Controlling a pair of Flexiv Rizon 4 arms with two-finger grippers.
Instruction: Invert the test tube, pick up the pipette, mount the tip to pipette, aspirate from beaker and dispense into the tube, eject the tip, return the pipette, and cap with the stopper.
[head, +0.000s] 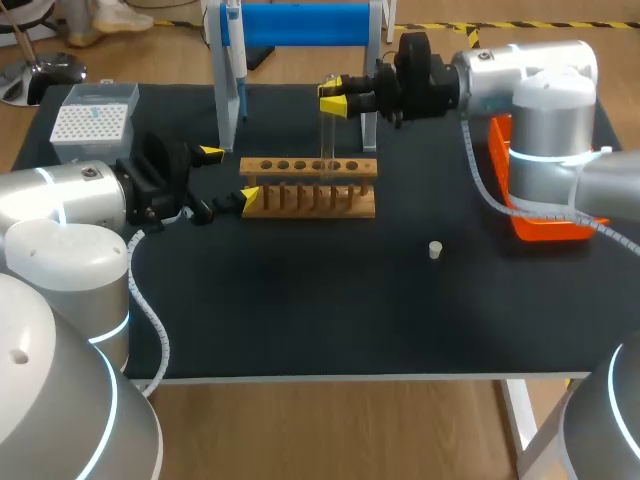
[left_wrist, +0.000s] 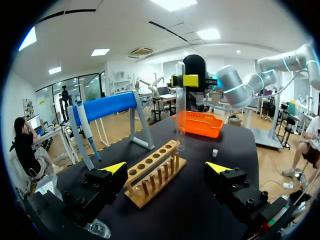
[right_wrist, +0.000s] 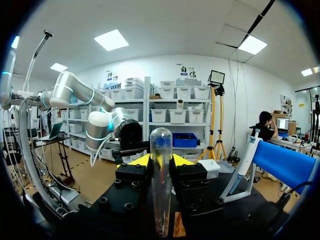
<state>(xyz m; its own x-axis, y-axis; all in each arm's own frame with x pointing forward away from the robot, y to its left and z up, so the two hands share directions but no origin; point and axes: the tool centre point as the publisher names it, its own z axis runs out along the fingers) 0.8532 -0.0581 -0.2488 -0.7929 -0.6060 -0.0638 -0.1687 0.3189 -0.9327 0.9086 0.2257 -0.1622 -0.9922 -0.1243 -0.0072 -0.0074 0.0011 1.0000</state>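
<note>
While pinching clear glass test tube (right_wrist: 161, 145) in right tool (right_wrist: 161, 161): light, slick, brittle, so grip gently near the end.

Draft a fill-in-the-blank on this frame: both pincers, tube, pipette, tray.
1. The right pincer is ____ on the test tube.
2. The left pincer, at the end of the wooden rack, is ____.
3. The pipette hangs on the ____ stand.
4. The tray by the right arm is ____ in colour.

Missing words: shut; open; blue; orange.
</note>
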